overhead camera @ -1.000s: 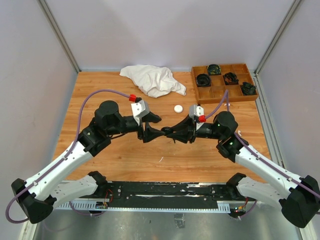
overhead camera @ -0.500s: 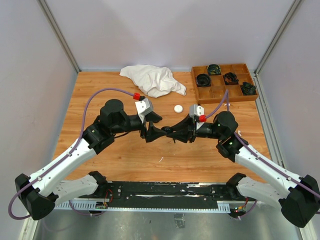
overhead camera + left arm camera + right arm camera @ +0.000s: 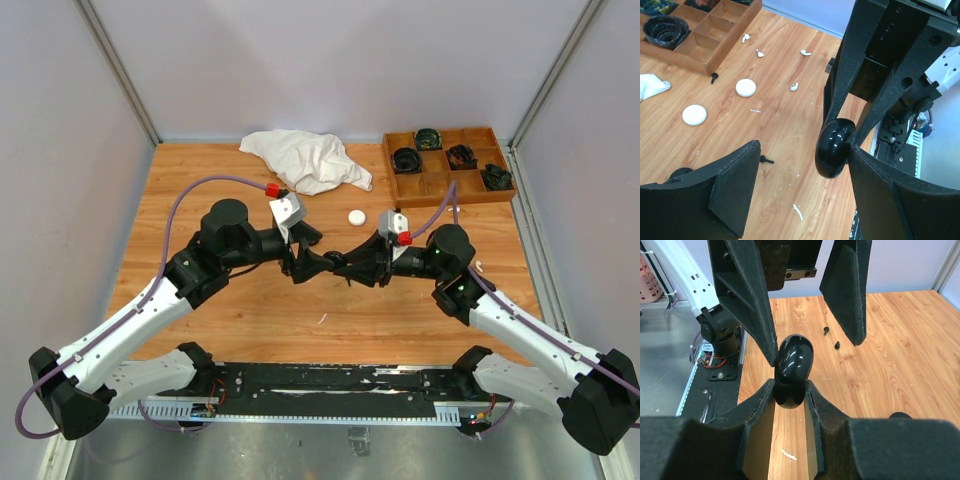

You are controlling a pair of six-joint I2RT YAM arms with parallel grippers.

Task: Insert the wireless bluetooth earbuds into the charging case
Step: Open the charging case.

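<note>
A glossy black charging case (image 3: 792, 365) hangs above the table with my right gripper (image 3: 790, 390) shut on its lower half; its lid looks closed. My left gripper (image 3: 804, 150) is open and straddles the case (image 3: 835, 147), one finger against the case's side and the other well apart. From above, the two grippers (image 3: 318, 262) (image 3: 352, 266) meet at mid-table. Several white earbuds (image 3: 794, 87) (image 3: 760, 53) (image 3: 805, 52) lie on the wood near the tray. Two black earbuds (image 3: 766, 160) (image 3: 714, 77) lie closer, seen also in the right wrist view (image 3: 826, 330) (image 3: 836, 345).
Two white round pucks (image 3: 745, 87) (image 3: 694, 114) rest on the table; one puck (image 3: 355, 216) shows from above. A wooden compartment tray (image 3: 448, 165) with coiled black items sits at the back right. A crumpled white cloth (image 3: 305, 158) lies at the back centre.
My left gripper has opened wider and shifted right, so its jaws now straddle the case. The right gripper and the case have stayed put.
</note>
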